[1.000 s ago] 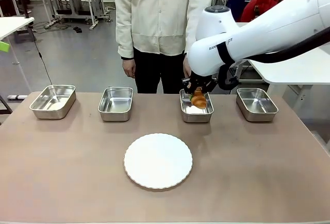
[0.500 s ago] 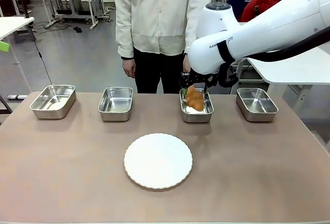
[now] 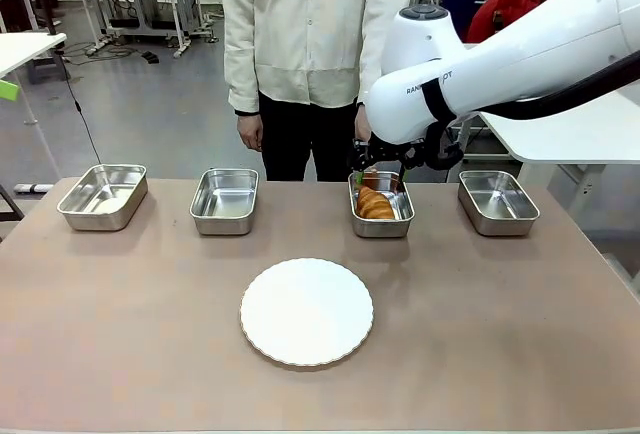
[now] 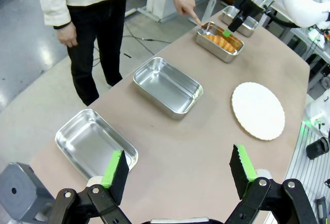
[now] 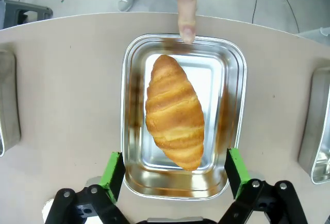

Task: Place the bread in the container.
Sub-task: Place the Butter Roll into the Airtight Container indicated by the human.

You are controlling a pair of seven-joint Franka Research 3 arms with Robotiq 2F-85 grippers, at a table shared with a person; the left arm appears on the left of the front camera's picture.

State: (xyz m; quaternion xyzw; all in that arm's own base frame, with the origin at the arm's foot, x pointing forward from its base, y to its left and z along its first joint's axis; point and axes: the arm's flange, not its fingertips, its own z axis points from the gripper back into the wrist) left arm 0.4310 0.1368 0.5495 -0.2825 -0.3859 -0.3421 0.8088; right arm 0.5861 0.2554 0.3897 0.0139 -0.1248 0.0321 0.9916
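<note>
The bread [image 5: 174,112], a golden-brown croissant, lies inside the container [image 5: 234,105], the third steel pan from the left [image 3: 404,220]; the croissant [image 3: 375,204] rests free on the pan floor. My right gripper [image 5: 175,172] hangs open just above the pan's near end, holding nothing; in the front view it [image 3: 379,166] sits over the pan's far side. A person's finger [image 5: 187,4] touches the pan's far rim. My left gripper [image 4: 178,167] stands open over the table's left part, far from the croissant [image 4: 220,39].
Three more steel pans stand in the row [image 3: 102,195] [image 3: 224,199] [image 3: 497,201]. A round white plate [image 3: 306,311] lies at the table's middle front. The person [image 3: 310,44] stands at the far edge behind the pans.
The croissant left my right gripper and dropped into the pan, where it now lies flat. The gripper opened and rose a little.
</note>
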